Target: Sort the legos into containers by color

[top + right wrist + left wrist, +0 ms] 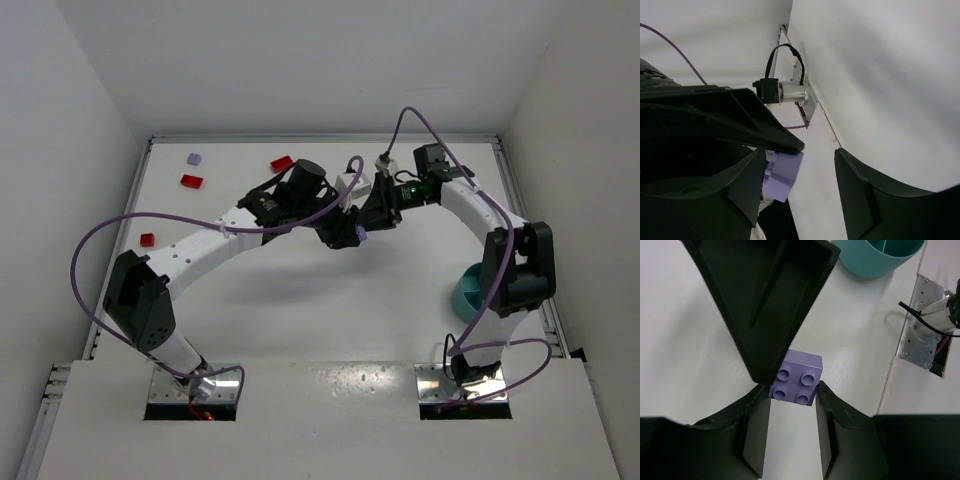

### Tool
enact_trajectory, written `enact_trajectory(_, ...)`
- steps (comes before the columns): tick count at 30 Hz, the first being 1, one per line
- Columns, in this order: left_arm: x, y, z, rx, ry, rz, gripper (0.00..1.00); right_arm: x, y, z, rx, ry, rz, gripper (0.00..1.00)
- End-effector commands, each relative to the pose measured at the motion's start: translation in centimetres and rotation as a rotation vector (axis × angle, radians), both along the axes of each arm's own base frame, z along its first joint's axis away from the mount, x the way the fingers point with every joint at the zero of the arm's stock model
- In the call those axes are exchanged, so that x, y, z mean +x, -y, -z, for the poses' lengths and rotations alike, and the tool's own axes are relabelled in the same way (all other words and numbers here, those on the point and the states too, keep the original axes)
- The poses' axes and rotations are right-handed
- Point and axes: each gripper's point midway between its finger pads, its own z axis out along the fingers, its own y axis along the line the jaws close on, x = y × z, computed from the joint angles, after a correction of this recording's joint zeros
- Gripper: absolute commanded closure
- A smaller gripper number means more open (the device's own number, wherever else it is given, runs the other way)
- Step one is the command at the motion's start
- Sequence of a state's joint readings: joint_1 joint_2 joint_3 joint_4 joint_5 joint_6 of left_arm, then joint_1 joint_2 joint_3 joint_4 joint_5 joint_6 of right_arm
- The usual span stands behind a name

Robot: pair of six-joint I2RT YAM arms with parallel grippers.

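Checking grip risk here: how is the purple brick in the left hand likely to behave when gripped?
The purple brick looks like rigid moulded plastic, so it probably won't deform. Its smooth sides, pinched near one end by the left hand, could slip or pivot. Small, so likely very light.

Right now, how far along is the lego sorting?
Done: nothing I can confirm; the inside of the teal dish is mostly hidden. In hand: the left gripper pinches a purple brick, the right gripper open around it. Left: three red bricks and another purple one lie on the table, far left.
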State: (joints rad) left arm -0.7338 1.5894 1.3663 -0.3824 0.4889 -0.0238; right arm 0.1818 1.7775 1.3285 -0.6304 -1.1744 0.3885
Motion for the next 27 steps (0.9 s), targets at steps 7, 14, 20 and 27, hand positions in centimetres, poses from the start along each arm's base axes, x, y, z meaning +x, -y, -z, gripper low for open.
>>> enact_trajectory(7,1.3,0.7,-2.0,-0.031,0.07,-0.022,0.98,-2.1,-0.3,-0.1,0.014,0.003,0.003,0.55)
enact_trajectory(14,1.6,0.4,-1.5,-0.013,0.08,-0.038,0.98,-2.8,-0.5,-0.8,0.037,0.018,-0.018,0.81)
enact_trajectory(20,1.4,0.2,-0.6,0.003,0.073,-0.033,0.98,-3.8,-0.4,-1.8,0.06,0.044,-0.029,0.92)
enact_trajectory(27,1.4,0.2,-0.6,0.003,0.073,-0.033,0.99,-3.7,-0.5,-2.2,0.069,0.042,-0.031,0.74)
